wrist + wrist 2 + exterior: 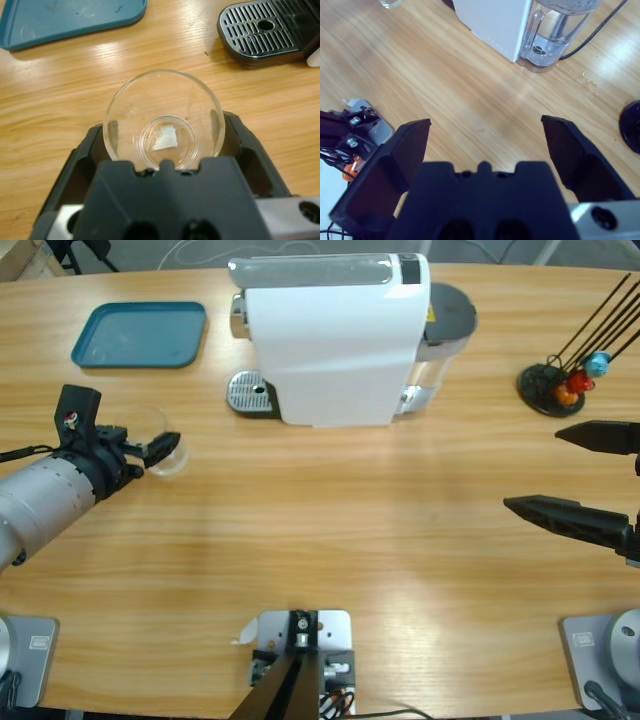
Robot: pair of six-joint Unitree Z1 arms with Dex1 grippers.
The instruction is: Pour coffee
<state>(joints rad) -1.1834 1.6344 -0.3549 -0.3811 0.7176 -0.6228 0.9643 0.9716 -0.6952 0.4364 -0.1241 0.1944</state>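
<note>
Clear glass tumbler (164,120) sits between my left claw's (163,449) jaws, left side of the bench (330,560), upright, base on the wood. Jaws flank it on both sides and look closed onto the wall, so I read it as gripped, though contact is hard to confirm on the far side. Glass is empty as far as I can see: only a pale scrap or glint at the bottom, no coffee in it yet. Coffee machine (335,335) stands centre-back, its drip grate (260,30) up and to the right in the left wrist view, well apart from the glass. Blue tray (140,335) lies behind the glass, to the machine's left. Right claw (570,475) hangs wide open over bare wood on the right, holding nothing, near the capsule stand (560,385). My read of the step: carry the glass to the grate and park it under the spout. To do it well: keep the grip low and firm, keep the glass level, lift only enough to clear the grate's lip, come in from the front, centre on the grate hole, set down flat before letting go. Risk: thin smooth glass can slip or tip if I squeeze off-centre
</note>
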